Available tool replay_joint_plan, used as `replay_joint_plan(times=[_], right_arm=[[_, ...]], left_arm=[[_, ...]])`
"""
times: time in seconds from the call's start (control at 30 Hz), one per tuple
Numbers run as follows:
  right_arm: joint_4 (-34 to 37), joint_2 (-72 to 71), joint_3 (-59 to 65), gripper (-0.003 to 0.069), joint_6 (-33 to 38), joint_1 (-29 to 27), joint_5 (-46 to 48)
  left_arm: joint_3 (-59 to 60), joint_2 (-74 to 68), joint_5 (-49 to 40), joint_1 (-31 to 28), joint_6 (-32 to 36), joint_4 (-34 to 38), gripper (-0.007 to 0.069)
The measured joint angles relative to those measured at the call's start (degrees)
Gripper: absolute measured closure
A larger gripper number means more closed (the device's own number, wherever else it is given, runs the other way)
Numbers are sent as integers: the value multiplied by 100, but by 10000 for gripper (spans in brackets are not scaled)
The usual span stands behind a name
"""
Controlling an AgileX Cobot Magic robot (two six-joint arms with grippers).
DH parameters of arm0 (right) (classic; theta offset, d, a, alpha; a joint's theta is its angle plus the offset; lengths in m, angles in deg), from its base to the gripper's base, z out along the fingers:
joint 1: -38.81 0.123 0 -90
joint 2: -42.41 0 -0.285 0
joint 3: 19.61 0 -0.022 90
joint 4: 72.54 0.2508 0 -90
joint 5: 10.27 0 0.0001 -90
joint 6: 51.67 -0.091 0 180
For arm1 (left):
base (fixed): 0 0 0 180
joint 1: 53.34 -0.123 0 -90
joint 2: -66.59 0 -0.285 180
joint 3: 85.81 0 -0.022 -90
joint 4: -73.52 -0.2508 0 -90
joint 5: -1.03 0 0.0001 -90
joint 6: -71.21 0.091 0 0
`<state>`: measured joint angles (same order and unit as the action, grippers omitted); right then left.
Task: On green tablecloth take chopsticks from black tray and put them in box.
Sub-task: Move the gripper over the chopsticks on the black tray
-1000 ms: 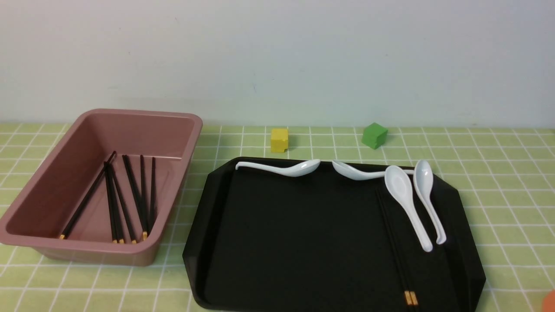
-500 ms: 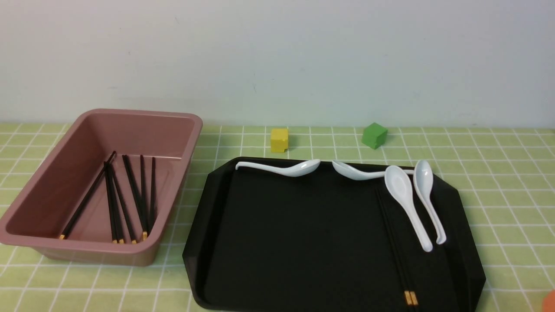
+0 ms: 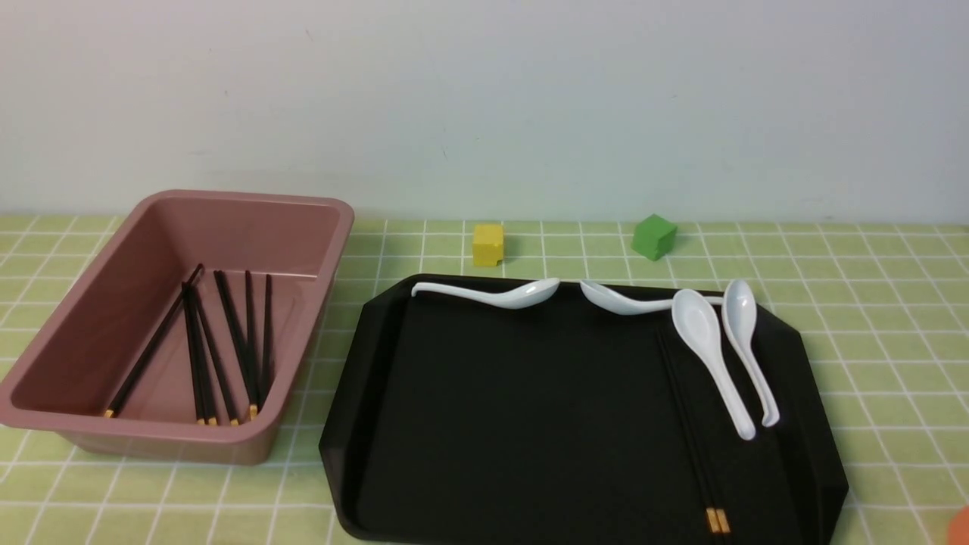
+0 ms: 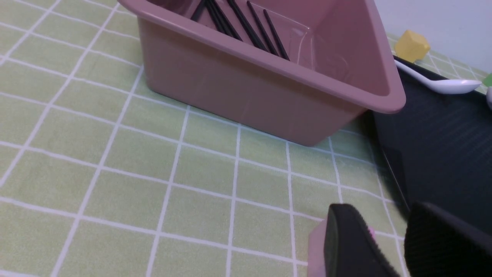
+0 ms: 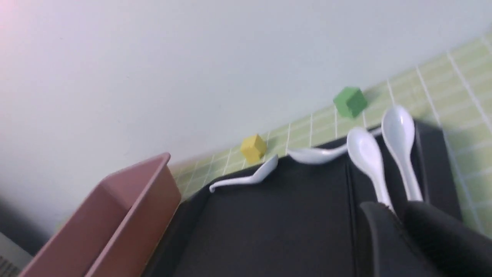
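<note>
- A yellow-green checked tablecloth (image 3: 870,318) with thin white grid lines covers the whole surface up to a plain pale wall (image 3: 484,98).
- A deep dusty-pink plastic box (image 3: 318,227) with a rolled rim stands toward the cloth's left edge. Several thin black sticks with gold ends (image 3: 219,348) lie on its floor, gold ends toward the near wall.
- A large glossy black tray (image 3: 492,424) with cut corners sits just right of the box, reaching the cloth's near edge.
- Two black chopsticks (image 3: 700,469) remain on the tray's right half. They lie side by side, running from far to near, with their gold bands at the near edge.
- Four white ceramic spoons (image 3: 700,333) rest on the tray: two along its far edge and two by the far-right corner, just beside the chopsticks.
- A small yellow cube (image 3: 487,244) and a small green cube (image 3: 654,236) stand apart near the cloth's far edge.
- An orange object (image 3: 961,526) peeks in at the near-right corner, too cropped to identify.
- The left gripper (image 4: 384,231) hangs over bare cloth by the box's near corner, its black fingers (image 4: 346,242) parted and empty.
- The right gripper (image 5: 396,209) is short of the tray's near side. Its fingers (image 5: 380,238) are drawn together to a thin seam, gripping nothing, though that view is blurred.
</note>
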<state>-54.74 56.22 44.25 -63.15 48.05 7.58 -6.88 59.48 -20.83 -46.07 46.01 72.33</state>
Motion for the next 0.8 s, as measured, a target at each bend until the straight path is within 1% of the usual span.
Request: replay_joint_plan(times=[0.03, 0.1, 0.13, 0.2, 0.23, 0.27, 0.3, 0.33, 0.43, 0.53, 0.57, 0.6, 0.67, 0.7, 0.8], right_arm=[[-251, 259, -271, 623, 165, 0, 231], [-674, 749, -682, 658, 453, 0, 795], [-1003, 1172, -953, 669, 614, 0, 1321], [-1226, 1717, -1213, 671, 701, 0, 1958], [-1417, 2386, -1419, 671, 739, 0, 2635], [-1471, 2805, -1502, 671, 745, 0, 2968], [-1471, 2889, -1515, 671, 745, 0, 3026], [-1433, 3624, -1594, 671, 745, 0, 3392], [-1091, 4522, -1677, 665, 768, 0, 3513], [-361, 5534, -1898, 644, 1148, 0, 3541], [-262, 5658, -1944, 639, 1262, 0, 3548], [175, 6169, -2161, 610, 1720, 0, 3580], [504, 6508, -2414, 567, 2035, 5, 3613], [674, 6796, -2649, 519, 2239, 5, 3641], [750, 7206, -3047, 431, 2377, 5, 3644]], left_arm=[[0, 0, 0, 0, 0, 0, 386], [0, 0, 0, 0, 0, 0, 386], [0, 0, 0, 0, 0, 0, 386], [0, 0, 0, 0, 0, 0, 386], [0, 0, 0, 0, 0, 0, 385], [0, 0, 0, 0, 0, 0, 386], [0, 0, 0, 0, 0, 0, 386], [0, 0, 0, 0, 0, 0, 386], [0, 0, 0, 0, 0, 0, 386], [0, 0, 0, 0, 0, 0, 386], [0, 0, 0, 0, 0, 0, 386], [0, 0, 0, 0, 0, 0, 386], [0, 0, 0, 0, 0, 0, 386], [0, 0, 0, 0, 0, 0, 386], [0, 0, 0, 0, 0, 0, 386]])
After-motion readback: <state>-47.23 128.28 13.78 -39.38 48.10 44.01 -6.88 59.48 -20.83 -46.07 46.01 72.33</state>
